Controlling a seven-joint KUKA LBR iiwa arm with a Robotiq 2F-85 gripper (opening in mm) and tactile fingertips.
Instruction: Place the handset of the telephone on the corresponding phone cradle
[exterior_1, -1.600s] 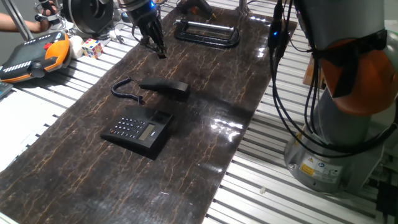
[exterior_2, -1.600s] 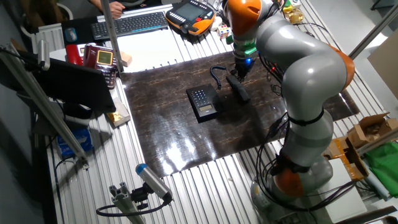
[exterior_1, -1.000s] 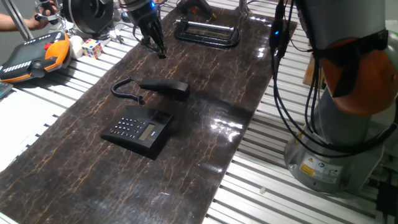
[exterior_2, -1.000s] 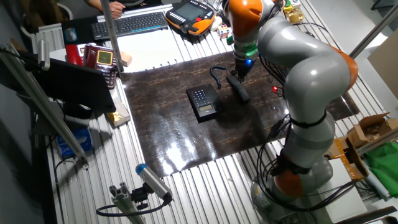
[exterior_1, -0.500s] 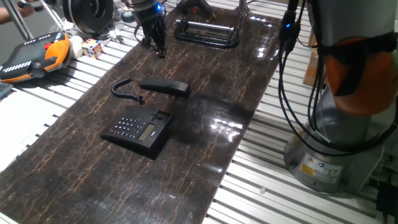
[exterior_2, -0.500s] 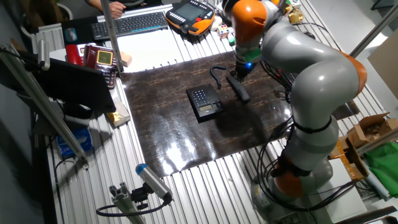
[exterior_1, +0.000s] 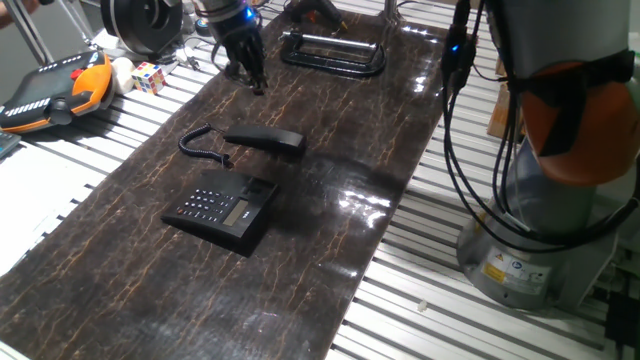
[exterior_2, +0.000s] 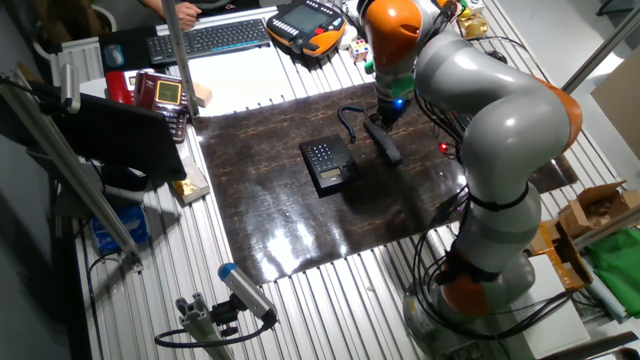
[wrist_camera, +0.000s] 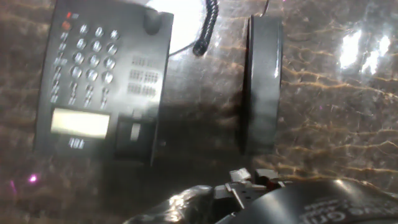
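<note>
The black telephone (exterior_1: 222, 210) lies flat on the dark mat with its keypad up; it also shows in the other fixed view (exterior_2: 328, 163) and the hand view (wrist_camera: 93, 74). Its phone cradle (wrist_camera: 149, 81) is the bare recessed strip on the side facing the handset. The handset (exterior_1: 265, 140) lies on the mat beside the base, apart from it, and shows in the hand view (wrist_camera: 261, 84). Its coiled cord (exterior_1: 200, 142) loops between them. My gripper (exterior_1: 248, 72) hangs above the mat beyond the handset, fingers closed and empty.
A black metal tube frame (exterior_1: 335, 52) lies at the mat's far end. An orange-and-black pendant (exterior_1: 55, 88) and a colour cube (exterior_1: 148, 76) sit on the slatted table to the left. The arm's cables (exterior_1: 455, 150) and base (exterior_1: 560, 200) stand on the right.
The arm's upper links and cables have swayed slightly; the gripper has shifted only a little. Handset and phone base have not moved.
</note>
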